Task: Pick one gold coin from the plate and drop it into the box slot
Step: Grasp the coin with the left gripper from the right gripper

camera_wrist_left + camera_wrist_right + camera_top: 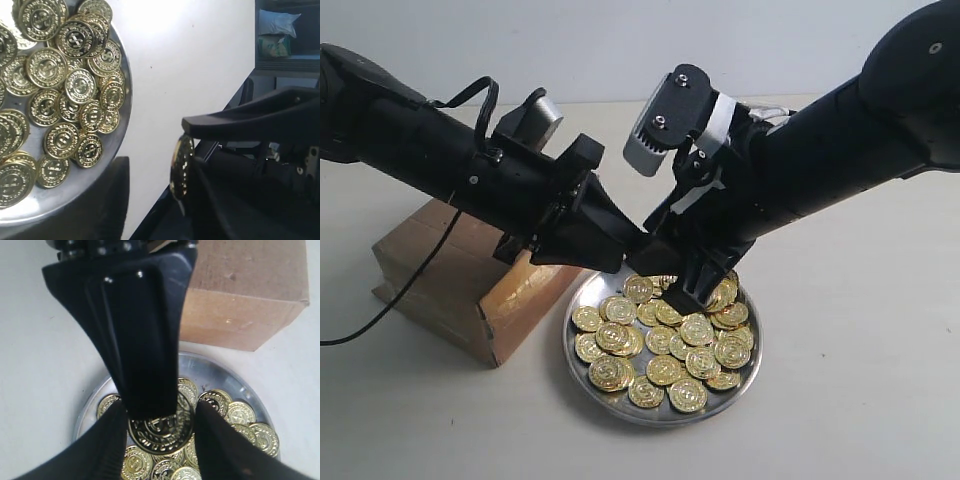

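Observation:
The silver plate [620, 408] holds several gold coins [660, 345] and stands beside the brown cardboard box [450, 280]. Both grippers meet above the plate's far side. My right gripper [159, 412] is shut on one gold coin [160, 432], its fingers pressing the coin's edges. My left gripper [157, 170] is open around that coin [181, 167], which shows edge-on there. One finger lies against the coin's face and the other finger [107, 200] stands well apart. In the exterior view the left gripper [638, 248] touches the right gripper [685, 290]. The slot is hidden.
The box [240, 300] lies under the left arm, just left of the plate [225, 372]. A black cable [380, 310] trails over the table at the left. Bare table [860, 380] shows to the right of the plate.

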